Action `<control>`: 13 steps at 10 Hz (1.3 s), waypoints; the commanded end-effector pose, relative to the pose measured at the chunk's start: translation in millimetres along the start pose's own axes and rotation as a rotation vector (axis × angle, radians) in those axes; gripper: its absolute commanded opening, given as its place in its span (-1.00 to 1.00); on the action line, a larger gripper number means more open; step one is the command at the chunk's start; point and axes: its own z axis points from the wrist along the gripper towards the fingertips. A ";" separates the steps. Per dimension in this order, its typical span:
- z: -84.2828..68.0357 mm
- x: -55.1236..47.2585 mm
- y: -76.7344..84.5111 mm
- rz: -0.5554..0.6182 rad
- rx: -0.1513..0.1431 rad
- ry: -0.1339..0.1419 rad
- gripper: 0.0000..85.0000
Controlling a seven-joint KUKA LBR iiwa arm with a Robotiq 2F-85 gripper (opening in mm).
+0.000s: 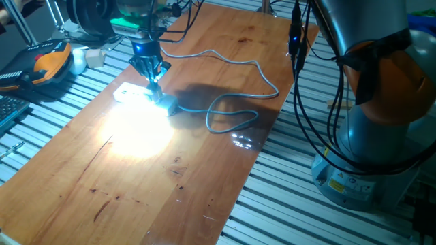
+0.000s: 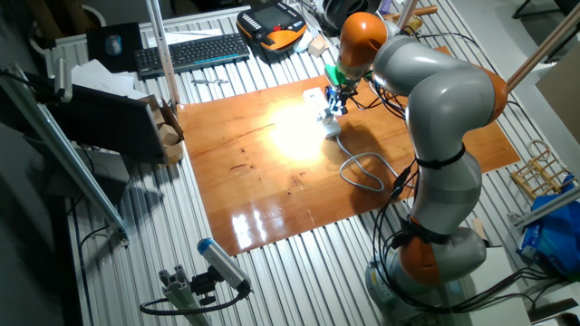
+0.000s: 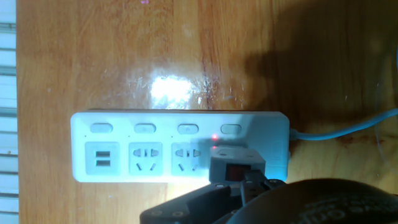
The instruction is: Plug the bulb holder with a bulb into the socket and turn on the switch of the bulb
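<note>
Bulb holder (image 3: 236, 167), grey-white box with red switch, plugged into socket (image 3: 124, 146); hand (image 1: 154, 80) grip unclear.

My own black gripper (image 3: 249, 199) fills the hand view's bottom edge, covering the small white boxy bulb holder's (image 3: 236, 167) lower part; whether my jaws grip it is unclear. Glare on the wooden worktop (image 1: 204, 177) washes out part of the wood. The long white power strip's (image 3: 124, 152) last outlet is covered.
</note>
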 end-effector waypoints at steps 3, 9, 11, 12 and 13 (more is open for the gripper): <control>-6.9 0.3 1.9 -0.041 0.013 0.000 -1.00; -32.5 -20.0 6.4 -0.581 0.037 0.006 -1.00; -37.1 -28.6 9.2 -0.745 0.034 0.007 -1.00; -36.9 -25.8 10.6 -0.838 0.044 -0.029 -1.00; -36.5 -25.3 10.3 -0.928 0.050 -0.056 -1.00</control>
